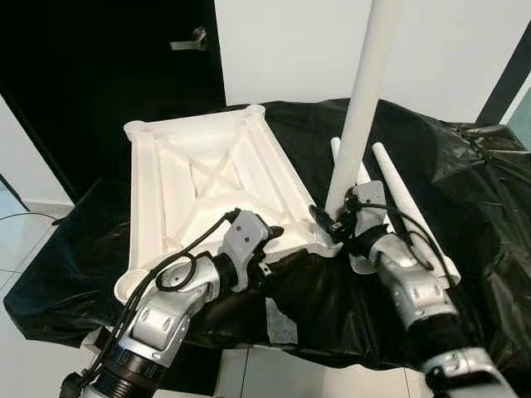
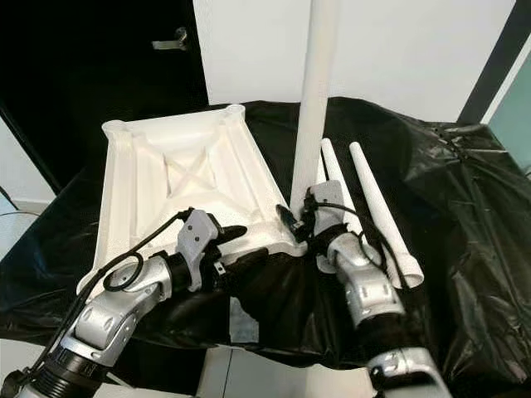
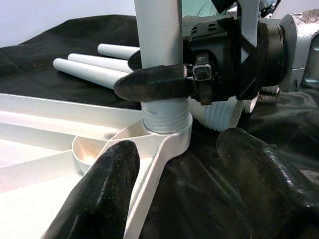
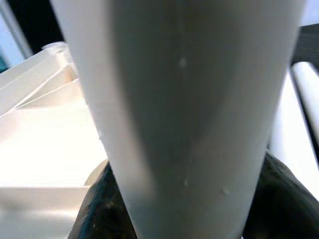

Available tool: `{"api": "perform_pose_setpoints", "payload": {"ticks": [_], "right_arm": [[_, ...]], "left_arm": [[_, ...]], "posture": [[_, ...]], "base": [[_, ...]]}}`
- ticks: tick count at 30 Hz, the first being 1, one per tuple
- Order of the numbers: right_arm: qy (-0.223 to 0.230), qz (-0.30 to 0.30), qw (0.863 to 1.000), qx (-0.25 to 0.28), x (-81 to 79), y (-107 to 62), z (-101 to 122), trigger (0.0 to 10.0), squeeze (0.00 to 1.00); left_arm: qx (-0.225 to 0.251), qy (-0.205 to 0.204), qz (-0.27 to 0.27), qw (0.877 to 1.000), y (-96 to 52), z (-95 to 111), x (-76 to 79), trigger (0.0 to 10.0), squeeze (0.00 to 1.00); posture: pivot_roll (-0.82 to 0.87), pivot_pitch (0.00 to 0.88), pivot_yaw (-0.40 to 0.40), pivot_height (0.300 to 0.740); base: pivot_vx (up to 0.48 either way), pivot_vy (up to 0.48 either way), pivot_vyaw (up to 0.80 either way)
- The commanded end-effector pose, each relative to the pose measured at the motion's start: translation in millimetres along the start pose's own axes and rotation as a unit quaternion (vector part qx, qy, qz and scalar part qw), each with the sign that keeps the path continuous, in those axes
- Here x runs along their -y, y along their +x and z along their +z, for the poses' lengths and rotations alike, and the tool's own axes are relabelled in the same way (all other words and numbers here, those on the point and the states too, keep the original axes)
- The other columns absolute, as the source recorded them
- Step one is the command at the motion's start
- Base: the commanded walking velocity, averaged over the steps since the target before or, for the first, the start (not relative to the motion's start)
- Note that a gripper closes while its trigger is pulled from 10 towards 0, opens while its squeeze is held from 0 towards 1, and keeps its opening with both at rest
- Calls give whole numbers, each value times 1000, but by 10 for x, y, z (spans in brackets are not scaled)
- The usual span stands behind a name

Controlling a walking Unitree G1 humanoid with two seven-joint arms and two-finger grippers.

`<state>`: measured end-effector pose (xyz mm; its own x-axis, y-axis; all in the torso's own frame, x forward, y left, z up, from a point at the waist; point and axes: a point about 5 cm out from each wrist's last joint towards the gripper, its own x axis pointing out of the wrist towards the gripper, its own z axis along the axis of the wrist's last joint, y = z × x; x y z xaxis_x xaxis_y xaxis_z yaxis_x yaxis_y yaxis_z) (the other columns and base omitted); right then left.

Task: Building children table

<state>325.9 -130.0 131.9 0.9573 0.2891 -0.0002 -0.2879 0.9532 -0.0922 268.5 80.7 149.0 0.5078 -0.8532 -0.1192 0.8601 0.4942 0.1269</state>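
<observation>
The white plastic table top (image 1: pixel 141 199) lies upside down on a black sheet. One white leg (image 1: pixel 365 99) stands upright in the near right corner socket (image 3: pixel 167 119). My right gripper (image 1: pixel 336 220) is shut on that leg just above the socket. Its black finger (image 3: pixel 154 82) crosses the leg in the left wrist view. My left gripper (image 1: pixel 278 245) is open at the table top's near edge. Its fingers straddle the corner rim, one finger (image 3: pixel 99 199) over the white plastic, the other over the sheet.
Several spare white legs (image 1: pixel 398 199) lie on the black sheet (image 1: pixel 473 191) just right of the upright leg. A dark door with a lever handle (image 1: pixel 191 40) stands behind at the left. The sheet drops off at the near edge to pale floor tiles.
</observation>
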Motion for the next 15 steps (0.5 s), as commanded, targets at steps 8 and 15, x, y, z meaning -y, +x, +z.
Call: {"api": "perform_pose_setpoints", "payload": {"ticks": [8,15], "right_arm": [[53,-154,986,-28,-133,-119,-167,10000,0],[62,-137,989,-8,-226,-132,-71,10000,0]], "left_arm": [[-8,6,-4,1000,-29,7,-19,10000,0],[-10,6,-5,1000,-38,9,-30,10000,0]], "posture": [[55,0,3,740],[56,0,4,740]], "base": [[0,0,0],[0,0,0]]}}
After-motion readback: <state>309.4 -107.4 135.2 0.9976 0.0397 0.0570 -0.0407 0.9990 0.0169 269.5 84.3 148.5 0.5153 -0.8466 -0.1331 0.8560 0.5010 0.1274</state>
